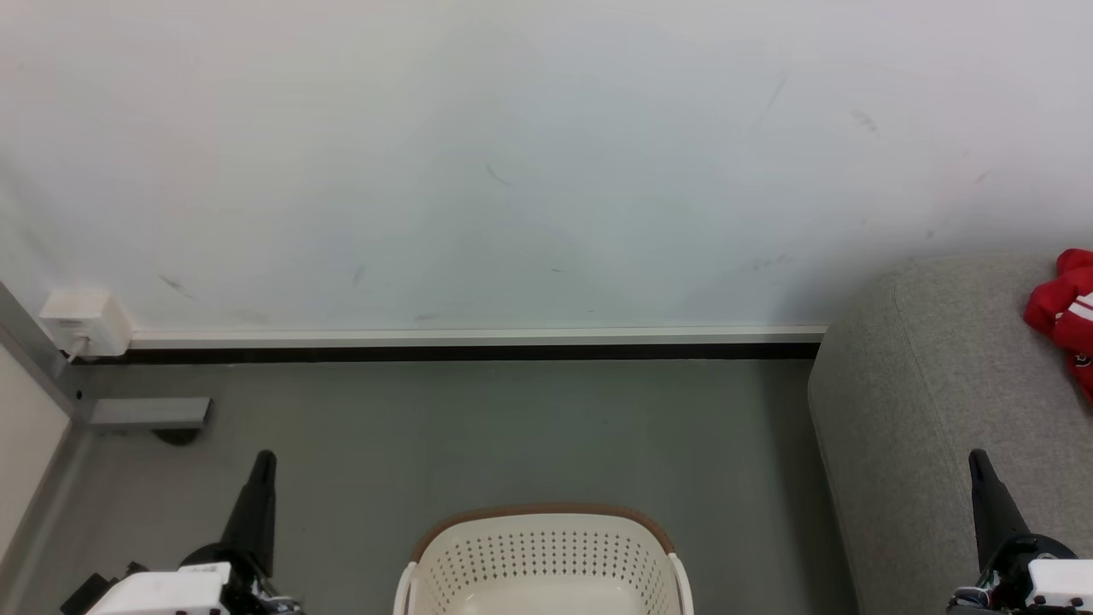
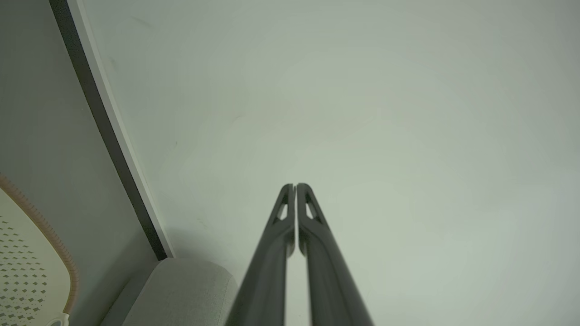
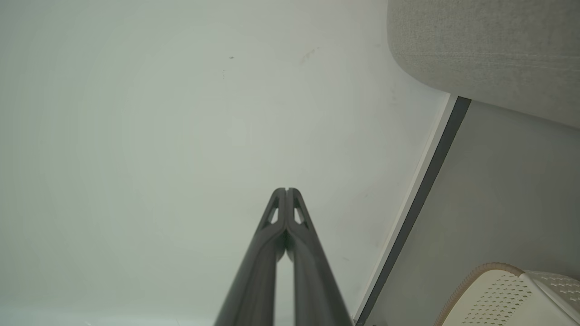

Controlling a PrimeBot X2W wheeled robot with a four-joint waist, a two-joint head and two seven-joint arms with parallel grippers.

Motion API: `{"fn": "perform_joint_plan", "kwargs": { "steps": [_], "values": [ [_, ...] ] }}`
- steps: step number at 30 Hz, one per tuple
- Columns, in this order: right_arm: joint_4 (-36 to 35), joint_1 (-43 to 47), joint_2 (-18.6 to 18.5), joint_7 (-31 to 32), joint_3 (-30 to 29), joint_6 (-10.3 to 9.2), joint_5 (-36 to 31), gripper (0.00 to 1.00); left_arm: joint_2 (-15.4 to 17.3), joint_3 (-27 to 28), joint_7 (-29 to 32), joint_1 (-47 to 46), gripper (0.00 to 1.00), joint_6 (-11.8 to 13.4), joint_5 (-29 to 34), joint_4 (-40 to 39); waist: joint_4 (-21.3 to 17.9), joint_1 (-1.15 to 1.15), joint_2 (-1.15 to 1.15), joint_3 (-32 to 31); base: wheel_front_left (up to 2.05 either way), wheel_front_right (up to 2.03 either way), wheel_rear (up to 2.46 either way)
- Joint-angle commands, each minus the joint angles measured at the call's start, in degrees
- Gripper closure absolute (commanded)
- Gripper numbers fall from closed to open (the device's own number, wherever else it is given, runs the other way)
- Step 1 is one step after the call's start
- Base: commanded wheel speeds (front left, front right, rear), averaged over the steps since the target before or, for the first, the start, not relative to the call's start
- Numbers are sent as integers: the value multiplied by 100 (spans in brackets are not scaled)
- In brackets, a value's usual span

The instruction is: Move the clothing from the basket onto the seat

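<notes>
Head view: grey floor below scuffed white wall; left gripper and right gripper each closed, empty.

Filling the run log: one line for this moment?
left gripper shut, empty | right gripper shut, empty | clothing on seat | basket visible part bare

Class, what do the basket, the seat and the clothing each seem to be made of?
The basket: likely moulded plastic, smooth cream wall with rows of holes. The seat: woven fabric upholstery, matte grey, flecked. The clothing: soft cloth, kind unclear; bright red and white, crumpled.
</notes>
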Motion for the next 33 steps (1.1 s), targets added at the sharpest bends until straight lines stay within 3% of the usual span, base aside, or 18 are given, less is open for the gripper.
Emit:
{"fn": "perform_joint_plan", "kwargs": {
  "steps": [1, 33],
  "values": [
    [-26, -36, -41, 24, -20, -12, 20, 100, 12, 12, 31, -37, 100, -27, -66, -12, 0, 0, 0, 0, 0, 0, 0],
    [-27, -36, -41, 24, -20, -12, 15, 100, 12, 12, 30, -37, 100, -27, -67, -13, 0, 0, 0, 0, 0, 0, 0]
  ]
}}
